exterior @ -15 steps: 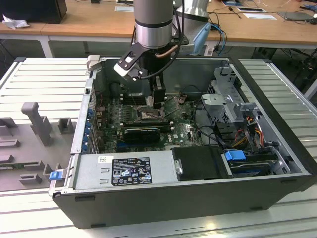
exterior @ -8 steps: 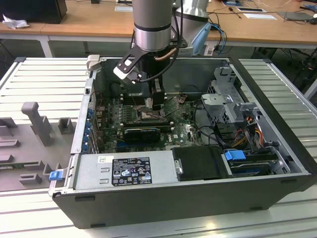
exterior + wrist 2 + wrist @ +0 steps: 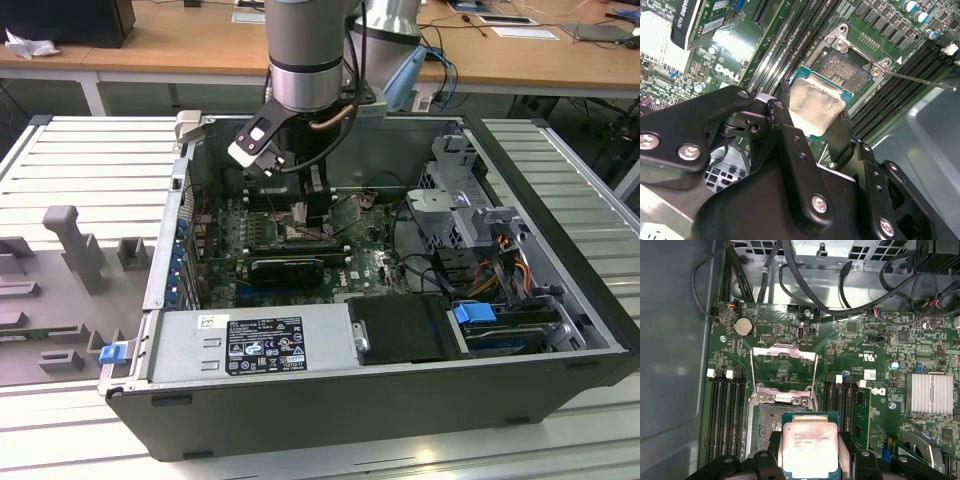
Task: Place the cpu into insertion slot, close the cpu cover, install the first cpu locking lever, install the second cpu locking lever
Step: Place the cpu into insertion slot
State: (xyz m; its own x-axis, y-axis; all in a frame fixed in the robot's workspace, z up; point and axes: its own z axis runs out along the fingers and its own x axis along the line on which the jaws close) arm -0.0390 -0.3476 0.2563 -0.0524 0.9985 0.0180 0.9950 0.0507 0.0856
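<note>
gripper (image 3: 813, 114): clenched on cpu (image 3: 810, 450) by its edges; upper centre of exterior view, inside PC case (image 3: 400, 400)
cpu: held just over insertion slot (image 3: 765, 422), covering part of it
cpu cover (image 3: 783, 356): flipped open, beyond slot

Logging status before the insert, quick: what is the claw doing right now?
Claw: holding the cpu by its edges, close to the insertion slot.

wooden desks (image 3: 180, 45) at back; pale slatted metal worktable (image 3: 100, 150) in front.
</note>
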